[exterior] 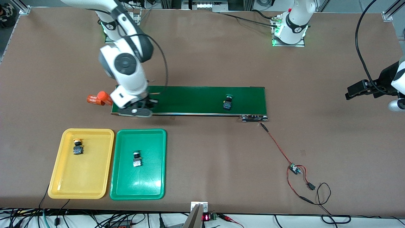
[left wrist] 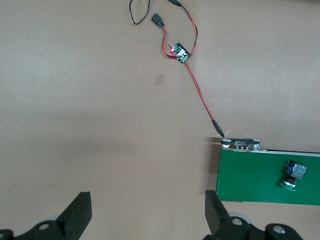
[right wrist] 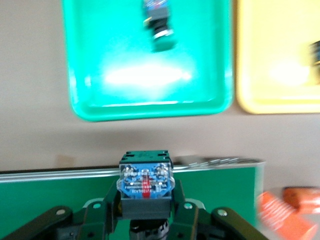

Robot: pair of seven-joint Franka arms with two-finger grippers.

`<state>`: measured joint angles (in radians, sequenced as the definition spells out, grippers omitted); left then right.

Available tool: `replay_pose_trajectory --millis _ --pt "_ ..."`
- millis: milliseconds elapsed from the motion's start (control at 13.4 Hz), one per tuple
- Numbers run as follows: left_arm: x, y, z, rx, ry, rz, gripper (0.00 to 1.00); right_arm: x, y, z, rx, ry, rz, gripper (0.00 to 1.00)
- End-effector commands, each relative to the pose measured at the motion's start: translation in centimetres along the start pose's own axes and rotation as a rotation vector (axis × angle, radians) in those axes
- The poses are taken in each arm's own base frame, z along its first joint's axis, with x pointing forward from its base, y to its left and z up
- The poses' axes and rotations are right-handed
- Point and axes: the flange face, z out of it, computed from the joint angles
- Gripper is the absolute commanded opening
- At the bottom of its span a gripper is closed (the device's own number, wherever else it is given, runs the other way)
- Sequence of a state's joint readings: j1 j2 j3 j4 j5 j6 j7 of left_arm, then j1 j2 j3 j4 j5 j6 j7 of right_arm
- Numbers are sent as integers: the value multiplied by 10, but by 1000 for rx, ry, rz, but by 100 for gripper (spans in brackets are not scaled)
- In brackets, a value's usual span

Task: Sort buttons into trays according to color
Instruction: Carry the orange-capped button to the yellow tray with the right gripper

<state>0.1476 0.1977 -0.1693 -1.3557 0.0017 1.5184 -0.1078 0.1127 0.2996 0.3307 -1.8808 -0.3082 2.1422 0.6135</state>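
Right gripper (right wrist: 145,210) up above the long dark green conveyor belt (exterior: 196,99), at the belt end toward the right arm's end of the table, jaws clamped on a small push-button switch with a black blocky body (right wrist: 145,187); cap points down and is hidden (colour unreadable). Already lifted clear, the belt showing under it.

Progress, roughly half:
- Shallow yellow plastic tray (exterior: 61,167): one yellow-orange-capped button (exterior: 77,147) in it, toward the belt edge.
- Shallow bright green plastic tray (exterior: 152,177), just beside the yellow one: one green-capped button (exterior: 137,158) near its middle.
- Left: gripped button to drop in the matching tray, plus a green-capped button (exterior: 227,102) on the belt nearer the left arm's end.

Left gripper (left wrist: 145,212) waiting, up over bare table off the motor end of the belt, jaws wide apart, nothing held.

Around: two orange cylinders (exterior: 99,98) lying right beside the right gripper's end of the belt. Red and black wires with a small circuit board (exterior: 295,169) trail off the belt's motor end, well apart from both trays.
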Motion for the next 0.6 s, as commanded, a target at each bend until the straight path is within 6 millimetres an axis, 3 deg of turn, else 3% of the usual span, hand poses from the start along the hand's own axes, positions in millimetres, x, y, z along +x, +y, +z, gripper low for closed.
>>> replay_pose_trajectory --millis 0,150,299,449,524 --pt "0 0 -8 12 7 28 100 25 55 -21 4 -18 -56 15" --pt "0 3 -9 4 9 32 100 43 90 -22 16 -12 -105 15" --pt "-4 5 -13 -4 9 36 100 59 112 -25 22 2 -134 15" --pt "-8 7 -16 10 10 37 100 80 144 -17 27 9 -184 15" --pt "-9 10 -17 16 11 37 100 89 171 -7 28 0 -184 16"
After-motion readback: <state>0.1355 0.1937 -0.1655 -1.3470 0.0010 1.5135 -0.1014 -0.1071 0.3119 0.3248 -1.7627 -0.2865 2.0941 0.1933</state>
